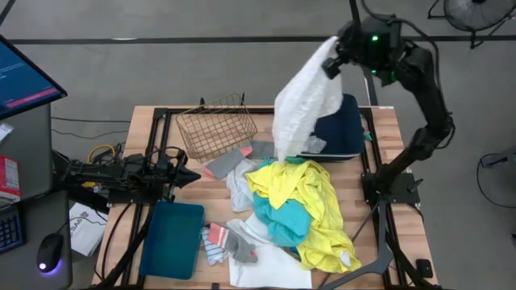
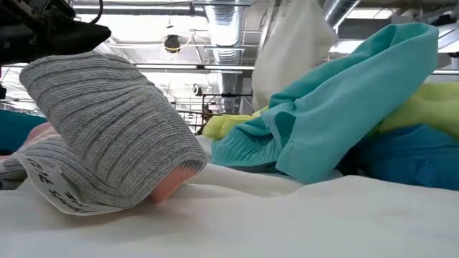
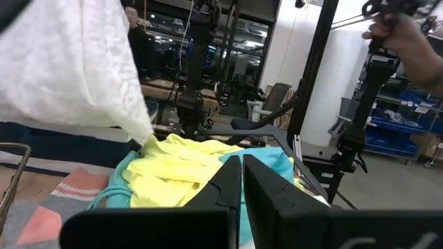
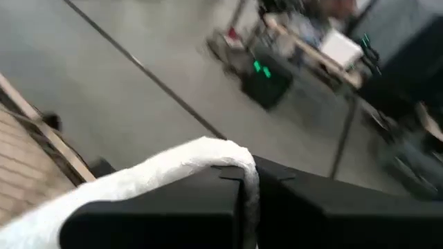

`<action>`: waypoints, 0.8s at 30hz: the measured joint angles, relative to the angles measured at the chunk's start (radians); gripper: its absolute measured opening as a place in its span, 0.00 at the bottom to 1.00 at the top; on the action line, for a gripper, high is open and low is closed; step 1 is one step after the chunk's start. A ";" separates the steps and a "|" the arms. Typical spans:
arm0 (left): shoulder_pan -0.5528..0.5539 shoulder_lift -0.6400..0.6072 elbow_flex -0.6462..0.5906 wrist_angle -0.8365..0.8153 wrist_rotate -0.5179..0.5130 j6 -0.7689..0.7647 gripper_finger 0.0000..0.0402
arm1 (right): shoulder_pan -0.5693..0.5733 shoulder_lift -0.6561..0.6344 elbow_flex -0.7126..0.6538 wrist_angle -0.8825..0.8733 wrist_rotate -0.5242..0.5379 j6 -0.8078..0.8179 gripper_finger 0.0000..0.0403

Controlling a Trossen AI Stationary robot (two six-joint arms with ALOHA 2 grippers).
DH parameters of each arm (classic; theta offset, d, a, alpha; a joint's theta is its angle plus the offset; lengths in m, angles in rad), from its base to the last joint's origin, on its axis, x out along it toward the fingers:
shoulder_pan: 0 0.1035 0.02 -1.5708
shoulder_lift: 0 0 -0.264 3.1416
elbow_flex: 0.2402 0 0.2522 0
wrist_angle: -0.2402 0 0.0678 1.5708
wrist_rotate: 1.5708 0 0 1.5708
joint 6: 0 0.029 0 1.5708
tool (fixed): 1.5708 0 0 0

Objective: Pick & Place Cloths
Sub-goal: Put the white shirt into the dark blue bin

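- The left gripper [image 1: 191,176] rests clenched and empty at the table's [image 1: 145,121] left edge, near the wire basket [image 1: 216,129].
- A pile of cloths [image 1: 294,205] lies mid-table, yellow over teal.
- The right gripper [image 1: 332,66] is raised at the far right, grasping a white cloth [image 1: 305,101] that hangs down beside the dark bin [image 1: 343,129].

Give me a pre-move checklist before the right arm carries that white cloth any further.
1. Right hand shut on the white cloth: ok, fabric is pinched between its fingers in the right wrist view.
2. Cloth lifted free of the pile: ok, its lower end hangs above the yellow cloth.
3. Dark blue bin at the table's far right in reach below the cloth: ok.
4. Bin's inside clear: cannot tell, partly hidden.
5. Left hand shut, parked at the left, out of the way: ok.
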 joint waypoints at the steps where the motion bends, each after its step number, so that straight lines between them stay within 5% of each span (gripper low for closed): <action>1: 0.000 0.000 0.000 0.001 0.000 0.000 0.00 | -0.021 -0.017 0.000 -0.028 0.003 0.000 0.00; 13: 0.000 0.000 0.000 0.003 0.000 0.000 0.00 | -0.234 -0.185 0.002 -0.182 0.020 0.086 0.00; 24: 0.000 0.000 0.000 0.008 0.000 0.000 0.00 | -0.226 -0.077 0.001 -0.145 -0.130 0.148 0.00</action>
